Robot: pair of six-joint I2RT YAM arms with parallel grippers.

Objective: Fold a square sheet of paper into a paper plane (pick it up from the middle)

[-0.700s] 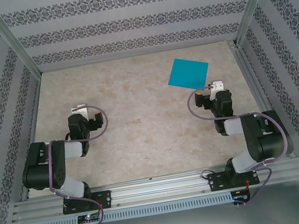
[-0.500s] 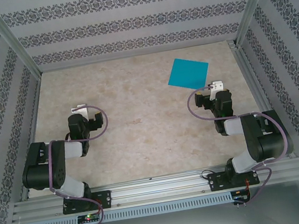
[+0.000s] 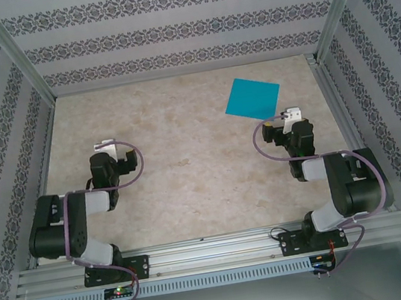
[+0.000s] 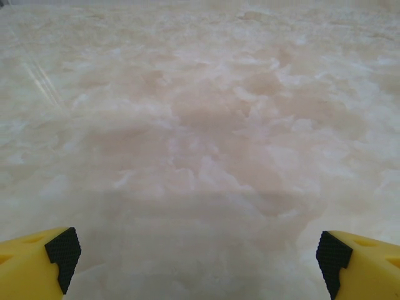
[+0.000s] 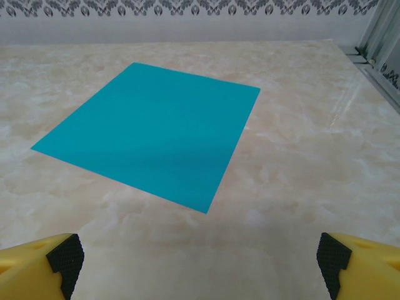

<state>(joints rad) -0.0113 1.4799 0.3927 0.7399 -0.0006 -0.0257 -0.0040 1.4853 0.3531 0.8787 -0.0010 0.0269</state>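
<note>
The pale marbled table [image 3: 180,115] takes up most of the enclosure, with patterned wallpaper panels [image 3: 167,30] around its far and side edges. Both arms sit folded low near the near edge, the left arm [image 3: 68,222] on the left and the right arm [image 3: 345,185] on the right, well apart from each other. The left gripper [image 4: 197,253] hangs just over bare tabletop with its jaws spread as wide as they go. Its yellow fingers with black pads [image 4: 62,250] sit at the two bottom corners of the left wrist view, with nothing held between them and nothing touched. The right gripper [image 5: 197,256] is spread just as wide and is also empty, its pads [image 5: 65,256] apart over bare table and clear of the paper. Compared with half a second ago, both wrists have barely moved. The paper has not moved. The square sheet of paper [image 3: 253,97] lies flat on the far right part of the table, just beyond the right gripper and turned slightly so one corner points back at it. In the right wrist view the sheet [image 5: 153,128] is plain turquoise-blue, smooth and unfolded, with crisp edges and a faint band of shade across its near half.
</note>
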